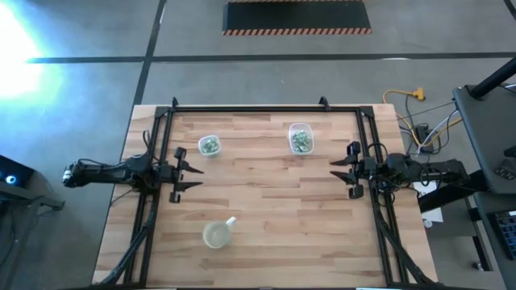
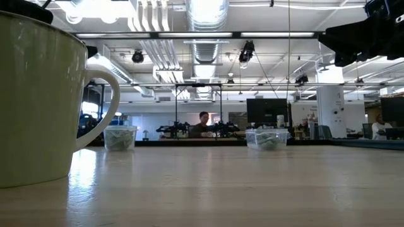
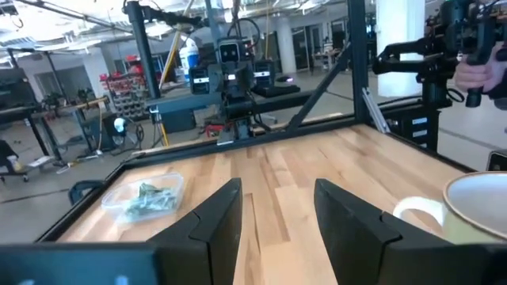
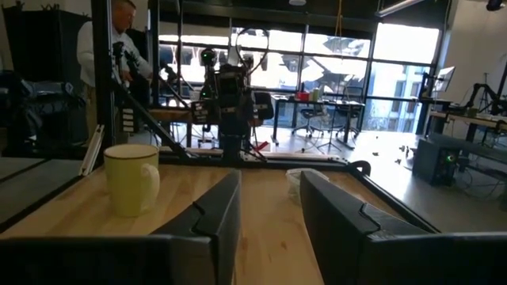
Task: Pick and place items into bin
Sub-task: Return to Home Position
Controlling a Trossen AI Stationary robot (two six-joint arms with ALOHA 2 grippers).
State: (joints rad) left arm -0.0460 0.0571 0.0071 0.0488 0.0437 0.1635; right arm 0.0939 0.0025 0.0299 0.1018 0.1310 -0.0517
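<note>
Two clear containers stand on the far half of the wooden table, a smaller one [image 1: 209, 145] toward the left and a rectangular one [image 1: 301, 138] toward the right. Both hold tiny pale green and silvery items [image 1: 301, 142]. Over the table's left edge my left gripper [image 1: 196, 177] hangs open, pointing level toward the right, nothing between its fingers [image 3: 277, 190]. My right gripper [image 1: 334, 173] is open over the right edge, facing it, also holding nothing [image 4: 269, 186]. The left wrist view shows one container [image 3: 144, 198]. The right wrist view shows one container [image 4: 295, 180] partly behind a finger.
A yellowish cup [image 1: 218, 234] with a handle stands near the table's front edge, left of centre, and fills the left of the low view [image 2: 38, 94]. A black frame [image 1: 250, 108] runs around the table. Bare wood lies between the two grippers. People work in the room behind.
</note>
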